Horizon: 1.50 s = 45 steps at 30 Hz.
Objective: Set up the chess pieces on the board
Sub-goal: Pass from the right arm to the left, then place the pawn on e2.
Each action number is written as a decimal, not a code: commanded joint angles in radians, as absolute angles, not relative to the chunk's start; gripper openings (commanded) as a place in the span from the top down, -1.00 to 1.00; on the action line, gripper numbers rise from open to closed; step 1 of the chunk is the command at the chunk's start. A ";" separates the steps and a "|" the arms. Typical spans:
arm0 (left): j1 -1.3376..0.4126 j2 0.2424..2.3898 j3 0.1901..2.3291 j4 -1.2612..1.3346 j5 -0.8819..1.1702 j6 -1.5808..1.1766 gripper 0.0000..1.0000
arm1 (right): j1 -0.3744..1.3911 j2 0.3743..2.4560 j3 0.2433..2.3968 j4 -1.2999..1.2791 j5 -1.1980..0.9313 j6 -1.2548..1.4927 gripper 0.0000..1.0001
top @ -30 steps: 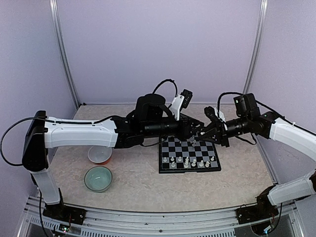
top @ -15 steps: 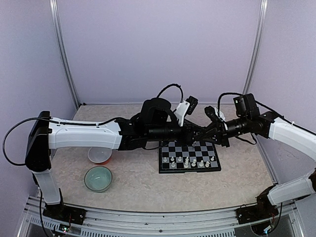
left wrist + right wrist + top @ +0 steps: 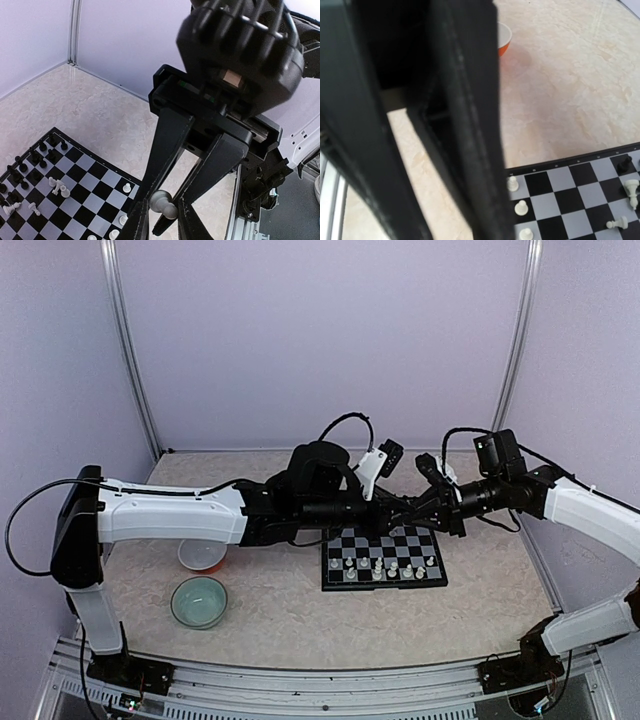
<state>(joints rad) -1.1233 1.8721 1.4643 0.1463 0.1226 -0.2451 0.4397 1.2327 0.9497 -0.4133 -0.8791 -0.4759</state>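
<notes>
right gripper [image 3: 157,215]: I am watching it clenching a white chess piece [image 3: 161,202].
left gripper [image 3: 164,227]: its fingers are flanking that piece; whether they are gripping, I cannot tell.
white chess piece: hanging over the board [image 3: 95,172], near its near edge.

pale marbled table [image 3: 290,625] bearing the board [image 3: 385,586], a white bowl [image 3: 202,558] beside a pale green bowl [image 3: 176,597]

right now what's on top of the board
White pieces stand on the board's near rows; the left wrist view shows black pieces along one edge. From above, the arms cover the far rows.
</notes>
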 commanded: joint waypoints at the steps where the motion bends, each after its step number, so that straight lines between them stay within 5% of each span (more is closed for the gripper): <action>1: -1.131 1.880 1.470 0.120 0.091 -0.221 0.59 | 0.426 1.240 0.954 -0.419 -0.920 -0.466 0.81; 12: -1.117 1.934 1.567 0.058 0.093 -0.187 0.82 | 0.426 1.227 0.934 -0.424 -0.876 -0.514 0.71; 17: -1.089 1.958 1.610 -0.009 0.095 -0.190 0.86 | 0.426 1.205 0.930 -0.528 -0.778 -0.603 0.07; 24: -1.062 2.017 1.661 -0.173 0.082 -0.159 0.86 | 0.278 1.004 0.805 -0.527 -0.730 -0.620 -0.30; 45: -1.091 2.371 2.039 -0.544 0.012 -0.051 0.86 | 0.199 0.986 0.705 -0.343 -0.412 -0.537 -0.35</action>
<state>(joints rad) -1.0885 2.3325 1.9808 -0.5003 0.0177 -0.0723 0.2070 0.9756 0.7208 -0.3733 -0.4660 -0.5262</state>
